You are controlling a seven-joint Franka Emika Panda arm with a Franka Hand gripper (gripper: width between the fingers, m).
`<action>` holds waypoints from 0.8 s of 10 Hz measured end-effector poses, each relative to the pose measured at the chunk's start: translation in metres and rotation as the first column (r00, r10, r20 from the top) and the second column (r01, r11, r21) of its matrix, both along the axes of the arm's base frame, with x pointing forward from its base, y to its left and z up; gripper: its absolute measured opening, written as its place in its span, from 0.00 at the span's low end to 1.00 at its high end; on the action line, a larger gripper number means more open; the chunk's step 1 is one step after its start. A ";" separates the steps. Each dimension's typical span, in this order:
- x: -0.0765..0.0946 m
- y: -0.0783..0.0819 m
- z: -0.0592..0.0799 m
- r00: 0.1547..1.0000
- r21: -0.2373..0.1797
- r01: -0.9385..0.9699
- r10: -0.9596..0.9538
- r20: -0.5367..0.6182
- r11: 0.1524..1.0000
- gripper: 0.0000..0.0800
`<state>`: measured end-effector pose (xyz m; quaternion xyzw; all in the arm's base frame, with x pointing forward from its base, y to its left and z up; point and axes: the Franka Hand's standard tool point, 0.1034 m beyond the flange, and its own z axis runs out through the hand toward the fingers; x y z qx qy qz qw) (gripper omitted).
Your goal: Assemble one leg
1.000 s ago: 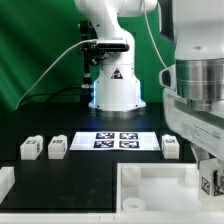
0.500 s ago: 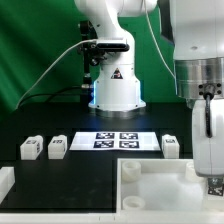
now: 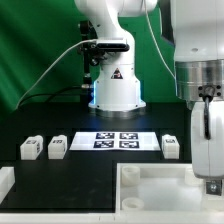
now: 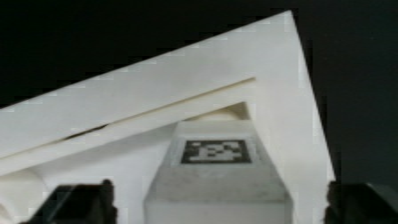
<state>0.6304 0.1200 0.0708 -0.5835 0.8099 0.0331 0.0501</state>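
Note:
In the wrist view a leg (image 4: 217, 160), a stubby white block with a square tag on its face, stands on a corner of the large white panel (image 4: 160, 95). My gripper (image 4: 222, 205) straddles it, open. The dark fingers (image 4: 80, 202) stand either side with a strip of white showing between each and the leg. In the exterior view the gripper (image 3: 212, 178) hangs low over the panel's (image 3: 150, 186) corner at the view's right; the leg there is mostly hidden by the hand.
Two loose legs (image 3: 30, 149) (image 3: 57, 146) lie at the exterior view's left and another leg (image 3: 170, 146) at its right. The marker board (image 3: 114, 140) lies between them. The robot base (image 3: 115, 85) stands behind. A white piece (image 3: 5, 181) sits at the left edge.
Between one second and half a second ago the arm shifted, showing more of the hand above the panel's corner. Since then the gripper has opened wider.

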 end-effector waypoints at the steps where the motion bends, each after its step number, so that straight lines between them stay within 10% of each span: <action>1: -0.003 0.004 0.006 1.000 0.007 -0.002 0.002 0.011 1.000 0.79; 4: -0.004 0.013 0.027 0.999 0.027 0.000 -0.002 0.041 1.000 0.81; 8: -0.005 0.013 0.023 0.999 0.024 -0.001 0.000 0.036 1.000 0.81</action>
